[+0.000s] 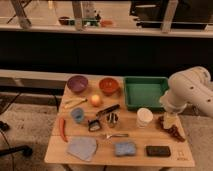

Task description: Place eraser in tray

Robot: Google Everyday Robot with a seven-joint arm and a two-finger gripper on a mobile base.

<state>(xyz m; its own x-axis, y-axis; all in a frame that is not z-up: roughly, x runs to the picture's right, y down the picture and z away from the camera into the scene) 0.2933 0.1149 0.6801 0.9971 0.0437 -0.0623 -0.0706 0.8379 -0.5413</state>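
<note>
The eraser (pixel 158 150), a small flat black block, lies near the table's front right edge, to the right of the blue sponge (pixel 125 148). The green tray (pixel 145 92) stands at the back right of the table and looks empty. My white arm (pixel 189 90) comes in from the right, and the gripper (pixel 169 121) hangs just in front of the tray's right corner, above the table's right edge. It is behind the eraser and apart from it, with a reddish-brown object (pixel 174 132) just below it.
A purple bowl (pixel 77 83) and an orange bowl (pixel 108 85) stand at the back. An orange fruit (pixel 96 100), blue cup (pixel 77 115), black clip (pixel 93 124), metal cup (pixel 112 119), white cup (pixel 144 117), fork (pixel 116 135), red chili (pixel 62 129) and grey cloth (pixel 82 148) fill the rest.
</note>
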